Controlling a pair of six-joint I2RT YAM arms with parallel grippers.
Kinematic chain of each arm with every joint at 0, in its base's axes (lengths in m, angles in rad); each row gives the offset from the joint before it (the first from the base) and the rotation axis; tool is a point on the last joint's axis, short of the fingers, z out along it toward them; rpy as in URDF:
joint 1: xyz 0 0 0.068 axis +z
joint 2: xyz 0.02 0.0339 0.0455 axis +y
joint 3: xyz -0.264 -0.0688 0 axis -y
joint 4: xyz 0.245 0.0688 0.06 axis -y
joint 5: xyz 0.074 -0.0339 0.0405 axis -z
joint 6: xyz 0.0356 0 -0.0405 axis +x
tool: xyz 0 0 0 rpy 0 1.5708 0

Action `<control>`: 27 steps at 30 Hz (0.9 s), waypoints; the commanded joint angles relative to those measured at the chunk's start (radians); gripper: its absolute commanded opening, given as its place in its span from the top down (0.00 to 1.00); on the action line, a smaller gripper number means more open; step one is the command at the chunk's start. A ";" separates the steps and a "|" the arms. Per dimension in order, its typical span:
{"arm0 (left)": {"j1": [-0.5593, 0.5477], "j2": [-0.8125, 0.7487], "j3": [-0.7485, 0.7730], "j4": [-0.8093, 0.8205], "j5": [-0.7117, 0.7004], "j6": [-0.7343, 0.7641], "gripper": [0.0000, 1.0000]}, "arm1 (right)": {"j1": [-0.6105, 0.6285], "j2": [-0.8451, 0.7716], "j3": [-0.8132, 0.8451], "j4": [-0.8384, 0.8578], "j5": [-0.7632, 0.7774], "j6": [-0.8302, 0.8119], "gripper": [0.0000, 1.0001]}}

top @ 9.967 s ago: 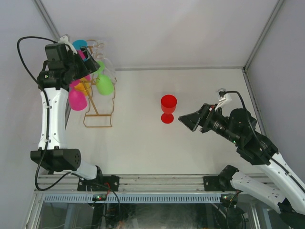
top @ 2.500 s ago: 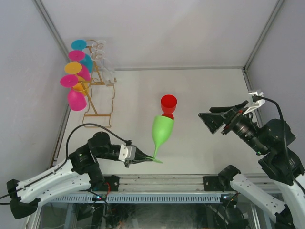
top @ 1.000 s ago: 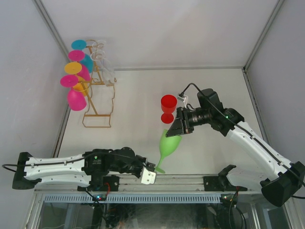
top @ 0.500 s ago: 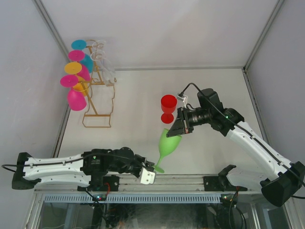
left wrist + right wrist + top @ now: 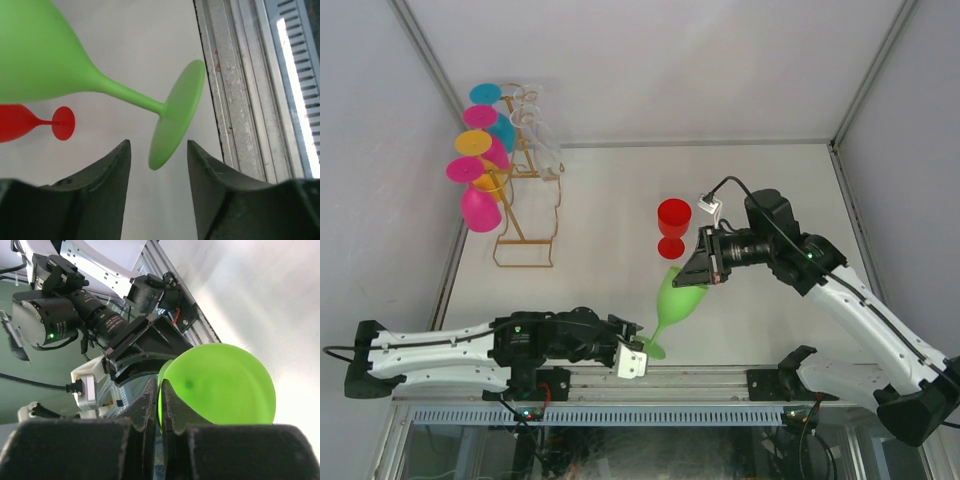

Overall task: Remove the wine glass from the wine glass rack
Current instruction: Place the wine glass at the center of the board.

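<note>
A green wine glass [image 5: 676, 298] hangs tilted over the near table, its foot [image 5: 177, 120] toward the front edge. My right gripper [image 5: 694, 274] is shut on the rim of its bowl [image 5: 220, 385], one finger inside and one outside. Just short of the foot, my left gripper [image 5: 638, 350] stands open; in the left wrist view the foot's edge lies off both fingers [image 5: 102, 182]. The gold wine glass rack [image 5: 527, 205] stands at the far left with several coloured glasses hanging on it.
A red wine glass [image 5: 672, 226] stands upright mid-table, just beyond the green one, and shows in the left wrist view too [image 5: 22, 122]. The metal front rail [image 5: 240, 100] runs close beside the green foot. Walls enclose the table.
My left gripper has opened and let go of the green glass's foot. My right gripper has shut on the bowl's rim and now carries the glass.
</note>
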 commanded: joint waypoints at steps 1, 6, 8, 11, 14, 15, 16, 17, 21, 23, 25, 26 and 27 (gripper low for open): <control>0.006 -0.033 0.009 0.025 -0.012 -0.060 0.39 | 0.013 -0.069 0.045 -0.033 0.106 -0.068 1.00; 0.007 -0.076 -0.017 0.067 -0.011 -0.112 0.00 | 0.036 -0.112 0.092 -0.184 0.406 -0.164 1.00; 0.009 -0.116 -0.047 0.120 -0.047 -0.146 0.00 | 0.036 -0.128 0.103 -0.232 0.555 -0.190 1.00; 0.020 -0.174 -0.083 0.210 -0.143 -0.233 0.00 | 0.036 -0.150 0.105 -0.271 0.729 -0.231 1.00; 0.025 -0.197 -0.095 0.315 -0.289 -0.353 0.00 | 0.037 -0.162 0.102 -0.302 0.936 -0.248 1.00; 0.027 -0.196 -0.092 0.348 -0.365 -0.403 0.00 | 0.037 -0.162 0.100 -0.308 1.000 -0.250 1.00; 0.030 -0.192 -0.086 0.371 -0.419 -0.446 0.00 | 0.036 -0.161 0.097 -0.310 1.065 -0.252 1.00; 0.037 -0.184 -0.077 0.383 -0.464 -0.500 0.00 | 0.036 -0.155 0.092 -0.305 1.115 -0.254 1.00; 0.124 -0.123 0.030 0.295 -0.490 -0.734 0.00 | 0.032 -0.108 0.089 -0.252 1.188 -0.259 1.00; 0.184 -0.079 0.107 0.190 -0.470 -0.859 0.00 | 0.030 -0.072 0.089 -0.213 1.190 -0.256 1.00; 0.238 -0.029 0.192 0.064 -0.446 -0.949 0.00 | 0.026 -0.029 0.086 -0.167 1.177 -0.256 1.00; 0.262 -0.007 0.232 0.001 -0.433 -0.980 0.00 | 0.021 -0.007 0.085 -0.144 1.162 -0.256 1.00; 0.284 0.014 0.264 -0.055 -0.425 -1.003 0.00 | 0.012 0.013 0.083 -0.109 1.133 -0.257 1.00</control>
